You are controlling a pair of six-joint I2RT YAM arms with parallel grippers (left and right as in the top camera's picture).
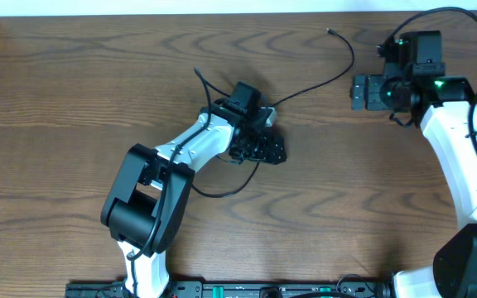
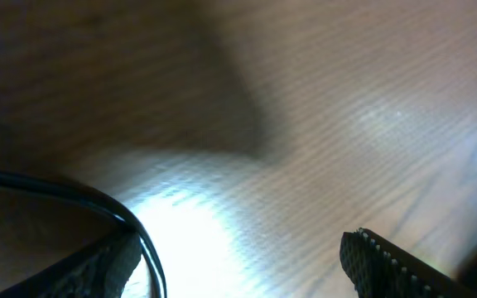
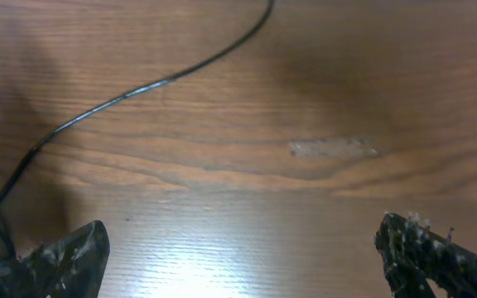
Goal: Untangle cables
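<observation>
The cables (image 3: pixel 147 88) lie mid-table, their tangle largely hidden beneath the left gripper (image 1: pixel 262 149), whose jaws stand apart with one cord beside a finger. One plug end (image 1: pixel 331 31) nears the table's (image 1: pixel 73 99) far edge. The right gripper (image 1: pixel 359 92) hangs spread, holding nothing.

Wood-grain table (image 1: pixel 56 99); thin black cables (image 3: pixel 139 89) lying on it.
</observation>
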